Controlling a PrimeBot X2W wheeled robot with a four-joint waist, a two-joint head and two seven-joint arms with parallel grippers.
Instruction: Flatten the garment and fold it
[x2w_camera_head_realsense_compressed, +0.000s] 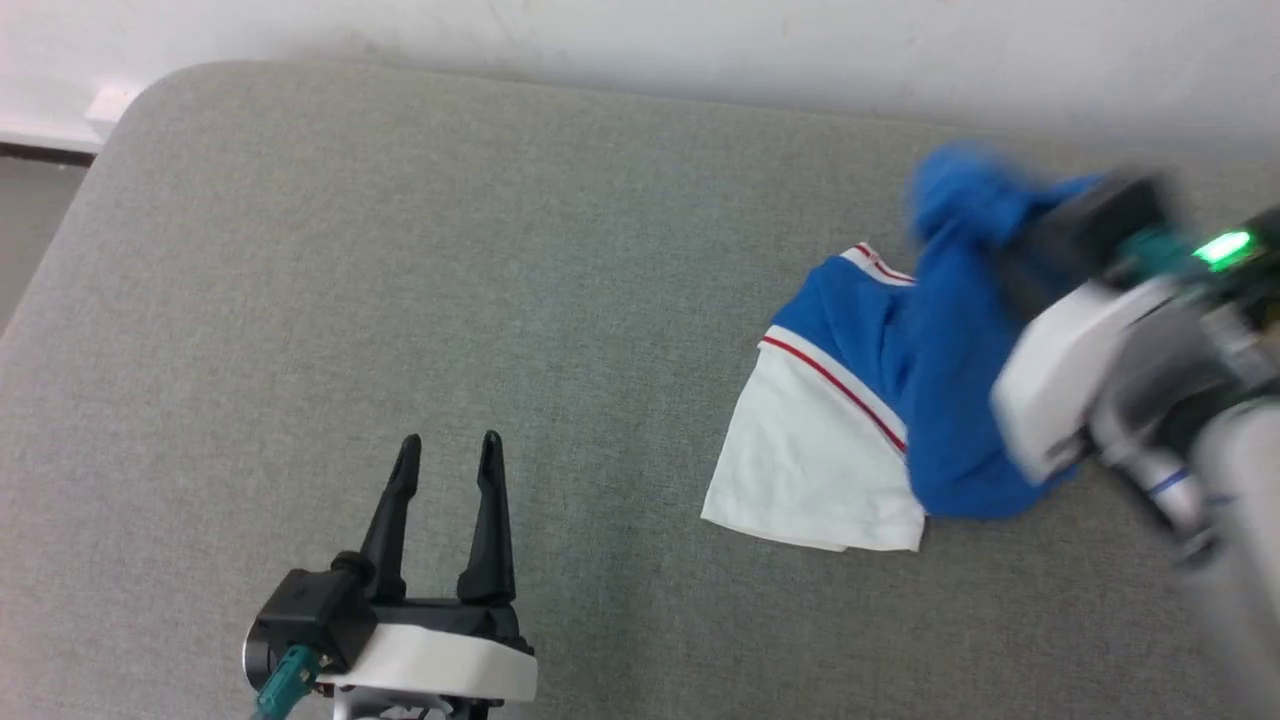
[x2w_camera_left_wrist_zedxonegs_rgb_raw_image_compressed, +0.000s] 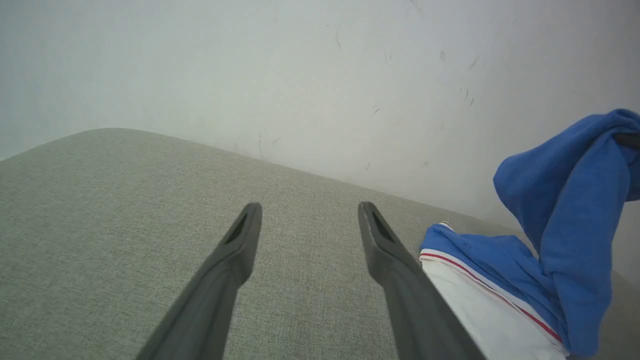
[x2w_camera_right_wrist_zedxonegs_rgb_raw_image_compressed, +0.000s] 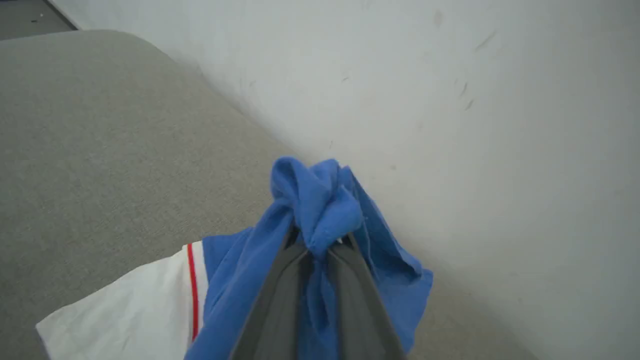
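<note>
The garment (x2w_camera_head_realsense_compressed: 880, 400), a royal-blue T-shirt with a white sleeve and a thin red stripe, lies bunched at the right of the grey cushioned surface (x2w_camera_head_realsense_compressed: 400, 250). My right gripper (x2w_camera_right_wrist_zedxonegs_rgb_raw_image_compressed: 317, 240) is shut on a wad of its blue cloth (x2w_camera_right_wrist_zedxonegs_rgb_raw_image_compressed: 320, 200) and holds that part up off the surface, while the white sleeve (x2w_camera_right_wrist_zedxonegs_rgb_raw_image_compressed: 125, 300) still rests below. In the head view the right arm (x2w_camera_head_realsense_compressed: 1080, 360) is blurred and covers part of the shirt. My left gripper (x2w_camera_head_realsense_compressed: 447, 450) stands open at the lower left, apart from the garment (x2w_camera_left_wrist_zedxonegs_rgb_raw_image_compressed: 525, 265) and holding nothing.
A pale wall (x2w_camera_head_realsense_compressed: 700, 50) runs along the far edge of the surface, close behind the lifted cloth. The surface's rounded corner (x2w_camera_head_realsense_compressed: 150, 90) is at the far left, with floor (x2w_camera_head_realsense_compressed: 30, 220) beyond it.
</note>
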